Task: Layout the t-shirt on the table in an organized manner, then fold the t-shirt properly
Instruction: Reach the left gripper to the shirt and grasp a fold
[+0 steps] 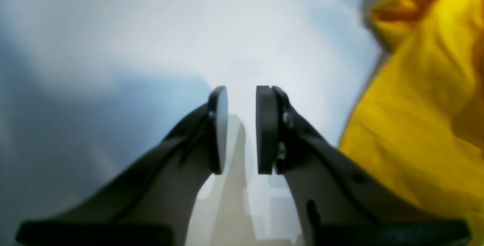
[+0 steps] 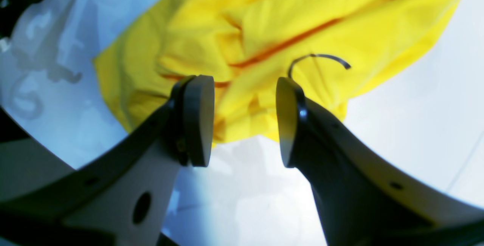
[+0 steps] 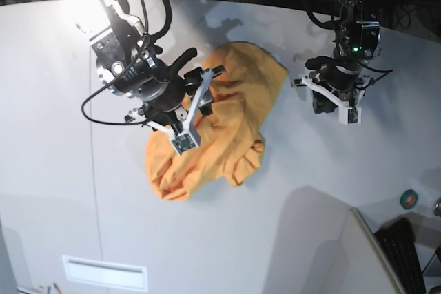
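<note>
Table [image 3: 289, 204]: broad pale grey-white surface, thin dark seam running down its left part in the base view. T-shirt [image 3: 213, 125]: orange-yellow, lying crumpled in a loose heap near the table's middle, folds overlapping, not spread flat; a thin black curved mark shows on the cloth in the right wrist view. Right hand [image 2: 244, 121]: poised directly over the heap's upper part in the base view; its two pads stand well apart, released, with wrinkled cloth visible between and beyond them and nothing pinched; bare table shows just below the pads. Whether the fingertips touch the fabric cannot be told. Left hand [image 1: 242, 129]: well off to the shirt's side, over bare table; pads narrowly parted with a clear gap, gripping nothing; the shirt's edge lies beside it at the right of its wrist view, apart from the pads. Small round green-rimmed object [image 3: 408, 199] near the table's edge, far from the shirt.
</note>
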You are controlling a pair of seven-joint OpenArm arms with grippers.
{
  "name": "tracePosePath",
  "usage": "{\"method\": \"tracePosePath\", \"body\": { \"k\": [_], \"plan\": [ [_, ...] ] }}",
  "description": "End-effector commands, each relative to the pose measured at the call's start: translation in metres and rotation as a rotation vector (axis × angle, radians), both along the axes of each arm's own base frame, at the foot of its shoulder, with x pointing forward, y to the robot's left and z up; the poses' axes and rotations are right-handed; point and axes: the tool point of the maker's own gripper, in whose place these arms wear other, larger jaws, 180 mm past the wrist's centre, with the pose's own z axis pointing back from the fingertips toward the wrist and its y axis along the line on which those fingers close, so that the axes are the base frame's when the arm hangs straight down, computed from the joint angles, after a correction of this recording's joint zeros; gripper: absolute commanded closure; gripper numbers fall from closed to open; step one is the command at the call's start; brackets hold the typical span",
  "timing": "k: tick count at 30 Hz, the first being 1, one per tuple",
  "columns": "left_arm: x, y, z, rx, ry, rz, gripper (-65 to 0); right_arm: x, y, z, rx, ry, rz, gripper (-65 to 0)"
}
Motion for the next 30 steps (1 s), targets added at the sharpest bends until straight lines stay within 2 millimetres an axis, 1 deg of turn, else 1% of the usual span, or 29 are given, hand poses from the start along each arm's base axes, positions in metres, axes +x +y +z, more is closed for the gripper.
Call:
{"method": "tracePosePath", "body": {
  "k": [1, 2, 3, 4, 5, 7, 10, 11, 12, 13, 16, 17, 19, 22, 24, 25, 27, 28, 30],
  "plan": [
    [0.013, 0.002, 0.014, 0.008, -0.057, -0.006, -13.2, 0.011, -0.002, 0.013, 0.014, -0.058, 0.000, -25.7],
    [0.020, 0.001, 0.019, 0.008, -0.073, -0.009, -13.2, 0.012, -0.004, 0.013, 0.004, -0.064, 0.004, -25.5],
    [0.025, -0.004, 0.019, 0.004, -0.076, -0.022, -13.5, 0.012, -0.005, 0.014, 0.004, -0.067, 0.004, -24.9],
    [0.027, -0.010, 0.016, -0.001, -0.069, -0.037, -14.6, 0.014, -0.006, 0.015, 0.005, -0.072, 0.001, -22.4],
    [0.031, -0.016, 0.014, -0.005, -0.066, -0.051, -17.8, 0.014, -0.006, 0.015, 0.005, -0.076, 0.001, -17.4],
    [0.037, -0.025, 0.008, -0.020, -0.052, -0.068, -28.0, 0.015, -0.007, 0.016, 0.007, -0.081, -0.003, -0.6],
    [0.039, -0.047, -0.002, -0.034, -0.025, -0.122, -47.6, 0.014, -0.007, 0.015, 0.003, -0.074, -0.002, 0.0],
    [0.039, -0.053, -0.005, -0.037, -0.018, -0.135, -51.8, 0.014, -0.007, 0.014, 0.003, -0.071, -0.002, 0.0],
    [0.038, -0.058, -0.007, -0.043, -0.013, -0.144, -54.6, 0.013, -0.008, 0.014, 0.001, -0.071, -0.002, 0.0],
    [0.039, -0.063, -0.007, -0.049, -0.015, -0.150, -55.6, 0.012, -0.008, 0.012, 0.001, -0.066, -0.003, 0.0],
    [0.039, -0.076, -0.010, -0.078, -0.008, -0.150, -55.5, 0.012, -0.008, 0.012, 0.001, -0.068, -0.006, 0.0],
    [0.044, -0.083, -0.009, -0.092, -0.015, -0.151, -55.5, 0.012, -0.008, 0.012, 0.001, -0.068, -0.006, 0.0],
    [0.044, -0.099, -0.013, -0.108, -0.002, -0.177, -55.5, 0.012, -0.008, 0.012, 0.001, -0.068, -0.006, 0.0],
    [0.037, -0.122, -0.020, -0.112, 0.022, -0.243, -55.3, 0.013, -0.008, 0.013, 0.001, -0.071, -0.006, 0.0],
    [0.033, -0.128, -0.026, -0.112, 0.042, -0.260, -54.1, 0.013, -0.009, 0.012, 0.000, -0.069, -0.006, 0.0],
    [0.034, -0.129, -0.029, -0.111, 0.049, -0.263, -50.8, 0.012, -0.009, 0.011, 0.000, -0.068, -0.006, 0.0],
    [0.036, -0.127, -0.033, -0.107, 0.062, -0.259, -40.0, 0.012, -0.015, 0.009, -0.018, -0.067, -0.004, 0.0],
    [0.036, -0.125, -0.035, -0.106, 0.066, -0.255, -31.9, 0.011, -0.016, 0.008, -0.021, -0.065, -0.002, 0.0],
    [0.041, -0.122, -0.028, -0.102, 0.042, -0.251, -14.2, 0.011, -0.017, 0.007, -0.027, -0.064, -0.002, 0.0]
  ]
}}
